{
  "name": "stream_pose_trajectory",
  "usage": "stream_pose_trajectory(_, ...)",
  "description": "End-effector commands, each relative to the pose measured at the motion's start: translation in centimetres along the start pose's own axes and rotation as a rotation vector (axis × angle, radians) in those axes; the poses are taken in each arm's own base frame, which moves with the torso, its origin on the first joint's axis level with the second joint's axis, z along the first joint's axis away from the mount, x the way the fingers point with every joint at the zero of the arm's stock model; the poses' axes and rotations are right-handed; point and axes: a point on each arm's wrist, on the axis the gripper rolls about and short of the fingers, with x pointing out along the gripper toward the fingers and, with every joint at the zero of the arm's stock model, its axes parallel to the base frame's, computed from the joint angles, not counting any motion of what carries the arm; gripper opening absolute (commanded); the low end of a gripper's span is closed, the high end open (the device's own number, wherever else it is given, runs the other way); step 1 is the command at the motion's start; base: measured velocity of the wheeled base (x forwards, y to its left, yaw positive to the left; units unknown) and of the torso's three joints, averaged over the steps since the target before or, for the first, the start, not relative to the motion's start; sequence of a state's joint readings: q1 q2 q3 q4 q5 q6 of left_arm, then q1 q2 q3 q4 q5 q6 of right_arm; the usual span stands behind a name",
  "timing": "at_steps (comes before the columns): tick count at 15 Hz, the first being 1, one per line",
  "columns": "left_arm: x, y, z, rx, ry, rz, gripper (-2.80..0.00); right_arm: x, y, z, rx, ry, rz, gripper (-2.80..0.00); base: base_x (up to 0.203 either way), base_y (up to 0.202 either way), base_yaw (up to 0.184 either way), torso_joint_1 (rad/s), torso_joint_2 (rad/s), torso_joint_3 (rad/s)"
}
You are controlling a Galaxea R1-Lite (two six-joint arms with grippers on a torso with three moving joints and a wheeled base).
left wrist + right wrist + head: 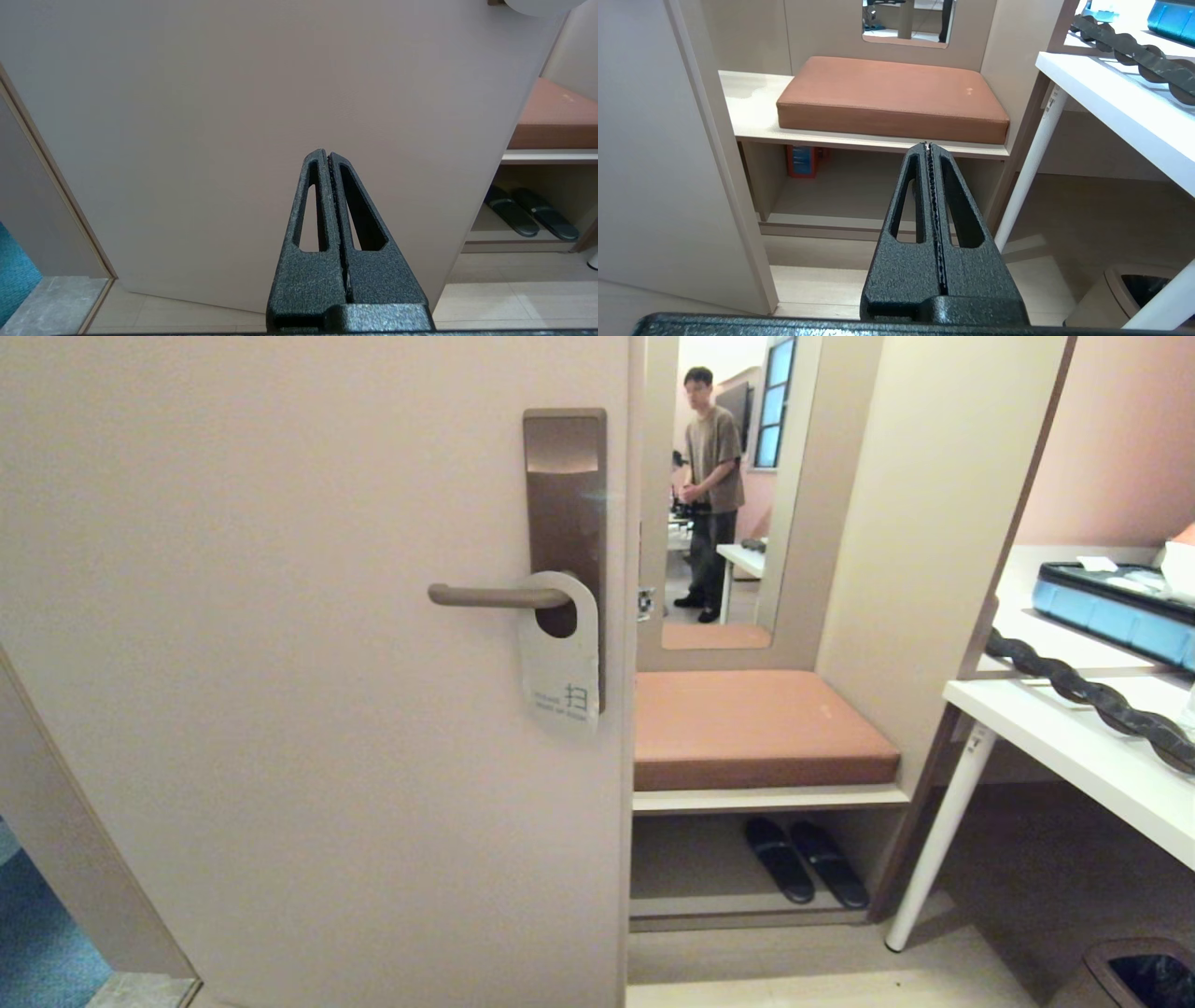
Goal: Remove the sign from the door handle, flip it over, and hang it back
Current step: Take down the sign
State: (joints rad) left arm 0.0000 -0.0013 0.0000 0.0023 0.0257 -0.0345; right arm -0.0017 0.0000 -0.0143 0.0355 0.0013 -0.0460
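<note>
The sign (560, 672) hangs on the door handle (495, 596) with its white face out, a Chinese character and small text near its lower end. The handle is a slim beige lever on a tall brown lock plate (565, 490), and it passes through the sign's oval hole. Neither arm shows in the head view. My left gripper (326, 155) is shut and empty, low down and facing the plain door panel (261, 116); the sign's bottom edge (537, 5) shows well above it. My right gripper (928, 145) is shut and empty, pointing at the bench.
Right of the door's edge is a bench with a brown cushion (752, 728), slippers (805, 873) on the shelf beneath. A white desk (1074, 761) carries a black chain and a blue case. A bin (1144, 975) stands under it. A mirror reflects a standing person (711, 490).
</note>
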Motion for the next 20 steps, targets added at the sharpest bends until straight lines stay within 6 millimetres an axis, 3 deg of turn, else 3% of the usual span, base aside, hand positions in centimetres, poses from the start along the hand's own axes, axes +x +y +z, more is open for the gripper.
stream_pose_trajectory(1,0.0,0.0,0.0,-0.001,0.001,0.000,-2.80,0.0,0.0,0.0,-0.002,0.000,0.003,-2.80,0.000,0.000,0.000,0.000,0.00,0.000)
stream_pose_trajectory(5,0.0,0.0,0.0,-0.001,0.000,0.000,-2.80,-0.1,0.0,0.2,-0.001,-0.006,0.005,-2.80,0.000,0.000,0.000,0.000,0.00,0.000)
stream_pose_trajectory(8,0.0,0.0,0.0,-0.001,0.000,0.000,-2.80,-0.6,-0.1,2.1,0.000,-0.053,0.000,-2.80,0.000,0.000,0.000,0.000,0.00,0.000)
stream_pose_trajectory(14,0.0,0.0,0.0,-0.001,0.002,0.000,-2.80,-0.6,-0.8,8.9,0.008,-0.053,-0.153,-2.80,0.000,0.000,0.000,0.000,0.00,0.000)
stream_pose_trajectory(20,0.0,0.0,0.0,-0.001,0.001,0.000,-2.80,3.1,-1.2,17.0,0.032,-0.023,-0.139,-2.80,0.000,0.000,0.000,0.000,0.00,0.000)
